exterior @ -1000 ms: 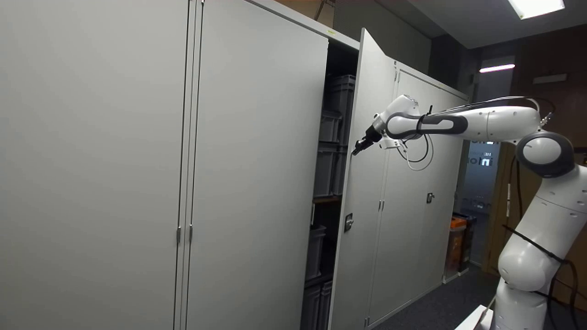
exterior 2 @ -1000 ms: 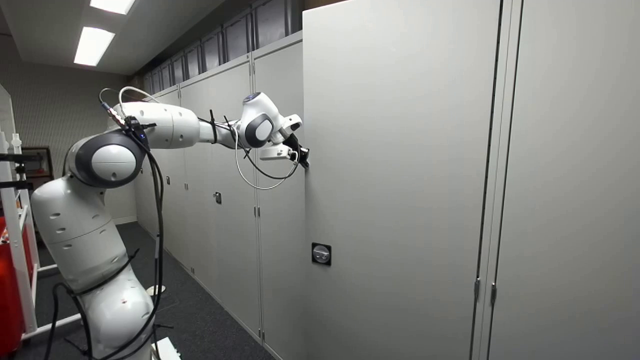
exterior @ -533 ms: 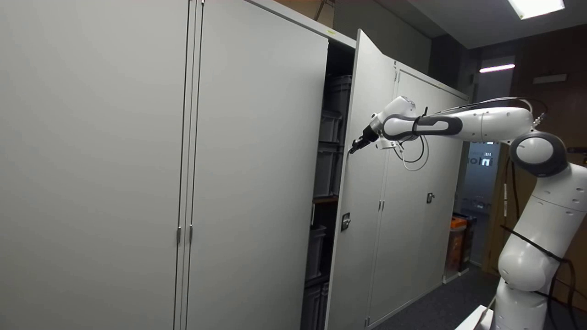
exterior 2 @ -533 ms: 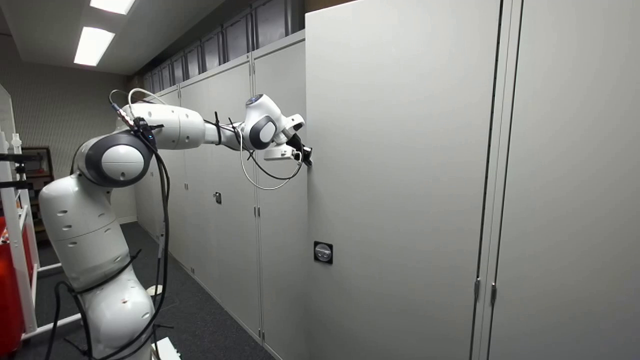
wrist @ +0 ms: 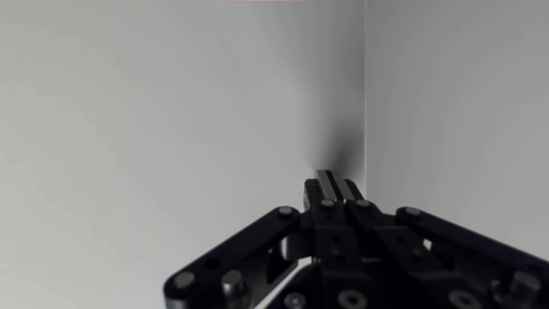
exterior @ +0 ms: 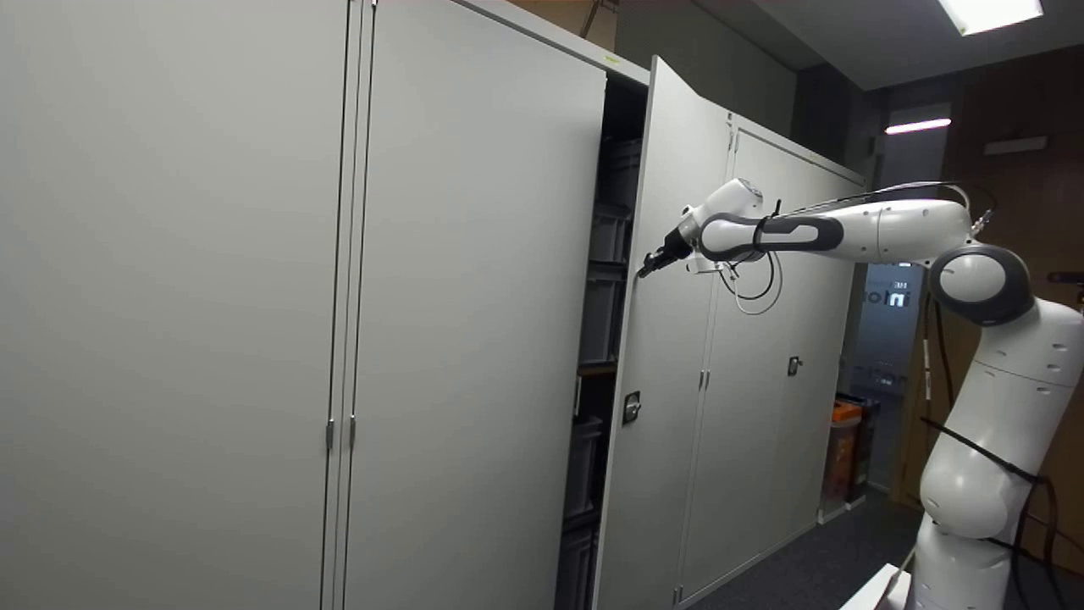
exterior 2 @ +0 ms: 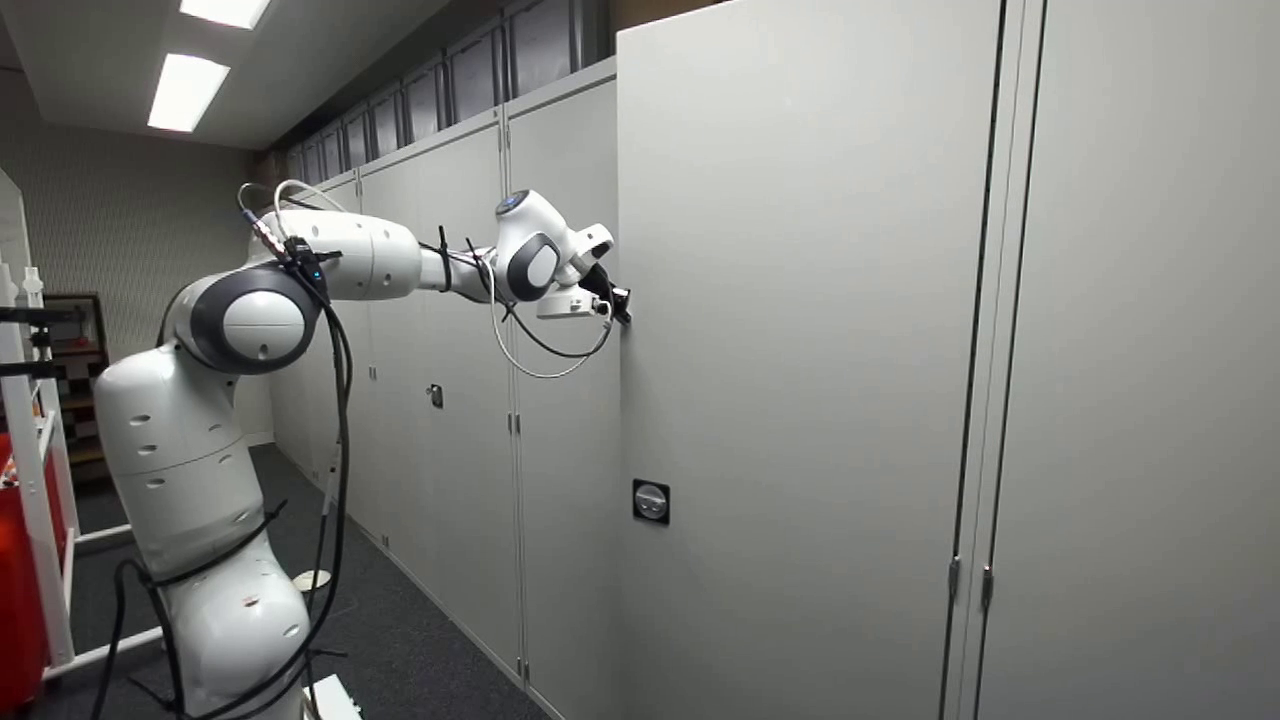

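Cabinet doors (exterior: 483,254), pale grey and closed, fill the left of an exterior view. Right of them comes a dark gap showing stacked grey bins (exterior: 600,315), and then the ajar door (exterior: 656,474), angled out from the row, its free edge toward the gap and its hinges (exterior: 701,379) on the far side. A latch handle (exterior: 632,407) sits on its outer face near that edge.

The step in hand looks like pressing on this door beside its free edge. To do it well, keep the push slow and even, follow the arc about the hinges rather than a straight line, and hold the fingertips (wrist: 321,174) on the flat face: so near the edge, they could slip off into the gap.

The gripper (wrist: 329,172) is fully closed: its pads (wrist: 325,184) lie side by side with only a thin dark seam between, and nothing is held. The tips meet their own shadow on the door, just short of its edge, though the plain grey wrist view makes firm contact hard to confirm. Farther right, the robot arm (exterior: 860,229) reaches in toward the door, and an orange bin (exterior: 838,462) stands beyond, near the end of the row.
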`<action>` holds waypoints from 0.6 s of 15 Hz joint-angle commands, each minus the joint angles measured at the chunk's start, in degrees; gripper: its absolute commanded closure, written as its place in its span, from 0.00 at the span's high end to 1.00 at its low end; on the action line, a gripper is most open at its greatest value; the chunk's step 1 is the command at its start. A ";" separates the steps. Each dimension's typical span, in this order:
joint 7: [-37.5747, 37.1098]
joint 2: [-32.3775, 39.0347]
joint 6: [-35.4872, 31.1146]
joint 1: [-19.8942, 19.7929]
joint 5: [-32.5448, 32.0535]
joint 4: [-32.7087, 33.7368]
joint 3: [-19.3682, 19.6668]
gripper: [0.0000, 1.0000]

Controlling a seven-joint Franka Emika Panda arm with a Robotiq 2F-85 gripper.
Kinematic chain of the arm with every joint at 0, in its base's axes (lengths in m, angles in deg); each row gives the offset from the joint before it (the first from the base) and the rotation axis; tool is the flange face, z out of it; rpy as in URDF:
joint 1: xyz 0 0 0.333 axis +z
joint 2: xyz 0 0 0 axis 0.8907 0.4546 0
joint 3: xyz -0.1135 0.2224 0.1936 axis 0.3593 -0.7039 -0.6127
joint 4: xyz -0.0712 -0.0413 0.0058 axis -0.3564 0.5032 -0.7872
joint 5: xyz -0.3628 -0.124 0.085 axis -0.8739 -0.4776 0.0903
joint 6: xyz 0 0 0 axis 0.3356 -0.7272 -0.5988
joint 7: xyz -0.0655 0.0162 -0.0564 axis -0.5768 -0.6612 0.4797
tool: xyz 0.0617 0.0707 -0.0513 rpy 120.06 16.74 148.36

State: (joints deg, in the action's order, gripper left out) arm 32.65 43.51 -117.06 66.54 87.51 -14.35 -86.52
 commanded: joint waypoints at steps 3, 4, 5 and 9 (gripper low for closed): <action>1.80 3.79 -2.98 -0.05 0.07 4.32 -0.26 0.00; 1.77 4.16 -3.09 -0.08 -0.02 4.70 -0.29 0.00; 1.81 4.59 -3.07 -0.07 0.02 5.23 -0.31 0.00; 1.59 6.26 -2.93 -0.15 -0.33 7.16 -0.49 0.00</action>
State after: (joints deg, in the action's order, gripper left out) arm 32.69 46.90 -118.20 66.56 87.41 -10.95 -86.72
